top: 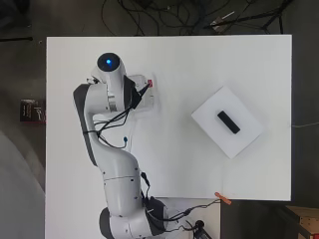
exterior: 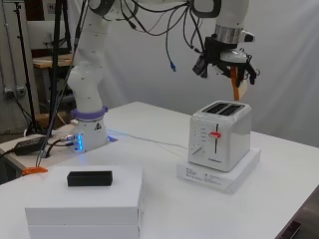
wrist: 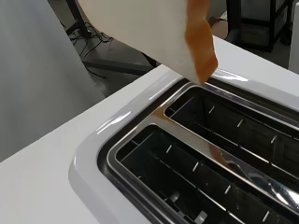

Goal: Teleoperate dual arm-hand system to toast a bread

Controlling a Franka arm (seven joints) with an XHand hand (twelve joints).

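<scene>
While your black and white hand (exterior: pixel 227 62) pinched the pale orange-crusted bread slice (exterior: pixel 236 85) upright, you were bringing it over the white two-slot toaster (exterior: pixel 219 134), not yet lined up with a slot.

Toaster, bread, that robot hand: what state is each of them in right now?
Toaster: both slots empty, lever up, standing on a white box.
Bread slice: held above the toaster, not yet in a slot.
Robot hand: closed on the bread slice.
Black block: lying untouched on another white box.
</scene>
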